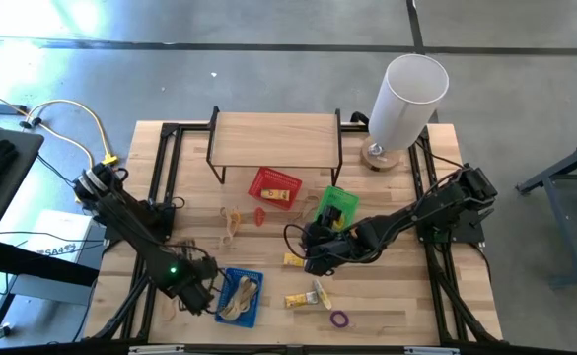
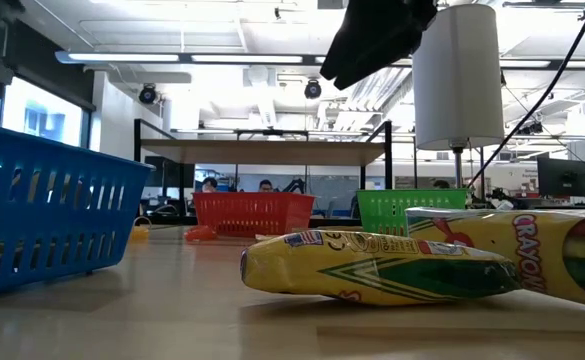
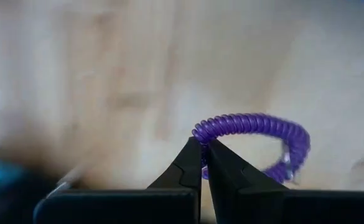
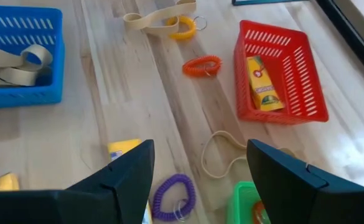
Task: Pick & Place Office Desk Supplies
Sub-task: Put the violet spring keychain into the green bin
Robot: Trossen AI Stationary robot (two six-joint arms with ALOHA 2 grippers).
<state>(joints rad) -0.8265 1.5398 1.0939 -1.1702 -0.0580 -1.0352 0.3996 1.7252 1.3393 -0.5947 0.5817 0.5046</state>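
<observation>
A: Left end effector?
B: Low over the tabletop, just beside the blue basket. Fingers together, no gap. The tips meet right at the rim of a purple coil held up off the wood.
A: Right end effector?
B: Mid-tabletop, near the green basket. Fingers wide apart, nothing between them. It hangs above a purple loop that lies flat on the wood below it.
A: Rest of the supplies?
B: Tan bands are in the blue basket. A yellow crayon box is in the red basket. An orange loop is on the wood just beside the red basket. A yellow loop touches a loose tan band farther off. A thin tan loop is near the green basket. A crayon pack lies flat on the tabletop close to the low camera.
A: Anything else?
B: A white cylinder stands at the far right corner, and a wooden shelf is beside it.
</observation>
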